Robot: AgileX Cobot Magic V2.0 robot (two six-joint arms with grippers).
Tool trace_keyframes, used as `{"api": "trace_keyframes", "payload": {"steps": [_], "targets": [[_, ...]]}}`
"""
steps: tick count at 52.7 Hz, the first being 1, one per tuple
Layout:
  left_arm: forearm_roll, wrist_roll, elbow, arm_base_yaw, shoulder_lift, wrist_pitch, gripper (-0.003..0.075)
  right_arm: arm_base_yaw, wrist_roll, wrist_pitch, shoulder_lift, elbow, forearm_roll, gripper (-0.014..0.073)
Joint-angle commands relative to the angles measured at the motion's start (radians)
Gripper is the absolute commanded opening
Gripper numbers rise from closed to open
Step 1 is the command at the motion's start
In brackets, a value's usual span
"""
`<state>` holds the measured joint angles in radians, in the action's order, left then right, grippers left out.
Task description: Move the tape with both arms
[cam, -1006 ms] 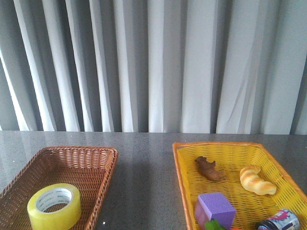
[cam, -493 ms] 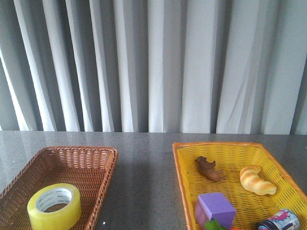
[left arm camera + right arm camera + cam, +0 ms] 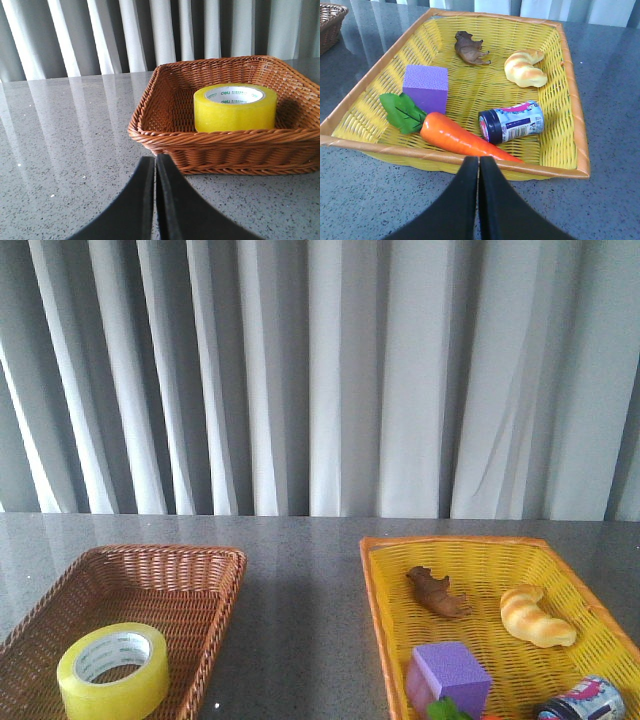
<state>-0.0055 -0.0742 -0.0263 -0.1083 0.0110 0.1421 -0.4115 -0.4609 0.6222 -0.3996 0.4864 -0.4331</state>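
While both arms sit back at the near edge of the table (image 3: 300,640), your tape roll (image 3: 113,670) lies flat, core up, in the near part of the brown wicker basket (image 3: 215,590) on the left. From the left wrist view the roll (image 3: 235,107) stands inside the basket's near wall (image 3: 220,145), a little toward one side. That placement suits the left arm as the picking side; the yellow basket (image 3: 380,610) on the right reads as the likely drop point, so a mid-table handover seems intended.

Left gripper (image 3: 155,200): jaws pressed together, only a hairline slit between them, holding nothing. It hangs over bare table short of the wicker rim, aimed roughly at the basket. You will need to spread the jaws before reaching over the wall.

Right gripper (image 3: 479,200): jaws likewise closed and empty, parked just outside the yellow basket's near rim (image 3: 445,157). Inside that basket: toy carrot (image 3: 460,137), purple block (image 3: 425,87), small printed jar (image 3: 512,125) on its side, croissant (image 3: 525,69), brown animal figure (image 3: 470,49). Free mesh shows in the middle, at the far end and sides.

Against the front view a second ago, nothing differs: roll, baskets and contents sit in the same spots, and neither arm has entered that view. Transfer not yet begun, by my reading.
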Motion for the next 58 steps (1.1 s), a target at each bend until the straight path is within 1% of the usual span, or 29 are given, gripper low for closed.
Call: {"api": "trace_keyframes", "payload": {"steps": [1, 4, 10, 14, 19, 23, 27, 31, 35, 39, 43, 45, 48, 53, 58], "targets": [[-0.005, 0.012, 0.025, 0.000, 0.017, -0.074, -0.0006, 0.005, 0.002, -0.057, -0.011, 0.026, -0.027, -0.0005], [-0.005, 0.012, 0.025, 0.000, 0.017, -0.074, -0.0006, 0.002, 0.003, -0.056, -0.011, 0.026, -0.026, -0.0005], [-0.005, 0.012, 0.025, 0.000, 0.017, -0.074, -0.0006, 0.003, 0.072, -0.097, 0.012, -0.038, -0.046, -0.0005], [-0.005, 0.012, 0.025, 0.000, 0.017, -0.074, -0.0006, 0.003, 0.100, -0.184, 0.059, -0.126, -0.006, -0.0005], [-0.005, 0.012, 0.025, 0.000, 0.017, -0.074, -0.0006, 0.009, 0.153, -0.303, 0.141, -0.236, 0.084, -0.0005], [-0.005, 0.012, 0.025, 0.000, 0.017, -0.074, -0.0006, 0.060, 0.170, -0.341, 0.220, -0.309, 0.151, -0.0005], [-0.005, 0.012, 0.025, 0.000, 0.017, -0.074, -0.0006, 0.151, 0.222, -0.348, 0.290, -0.362, 0.239, -0.0005], [-0.005, 0.012, 0.025, 0.000, 0.017, -0.074, -0.0006, 0.250, 0.300, -0.381, 0.351, -0.396, 0.326, -0.0005], [-0.005, 0.012, 0.025, 0.000, 0.017, -0.074, -0.0006, 0.318, 0.387, -0.420, 0.408, -0.425, 0.396, -0.0005], [-0.005, 0.012, 0.025, 0.000, 0.017, -0.074, -0.0006, 0.361, 0.441, -0.466, 0.427, -0.457, 0.477, -0.0005], [-0.005, 0.012, 0.025, 0.000, 0.017, -0.074, -0.0006, 0.365, 0.479, -0.519, 0.426, -0.507, 0.553, -0.0005], [-0.005, 0.012, 0.025, 0.000, 0.017, -0.074, -0.0006, 0.360, 0.485, -0.542, 0.426, -0.524, 0.569, -0.0005], [-0.005, 0.012, 0.025, 0.000, 0.017, -0.074, -0.0006, 0.360, 0.510, -0.524, 0.426, -0.519, 0.557, -0.0005], [-0.005, 0.012, 0.025, 0.000, 0.017, -0.074, -0.0006, 0.362, 0.553, -0.587, 0.426, -0.521, 0.529, -0.0005], [-0.005, 0.012, 0.025, 0.000, 0.017, -0.074, -0.0006, 0.362, 0.534, -0.622, 0.426, -0.521, 0.546, -0.0005]]}}
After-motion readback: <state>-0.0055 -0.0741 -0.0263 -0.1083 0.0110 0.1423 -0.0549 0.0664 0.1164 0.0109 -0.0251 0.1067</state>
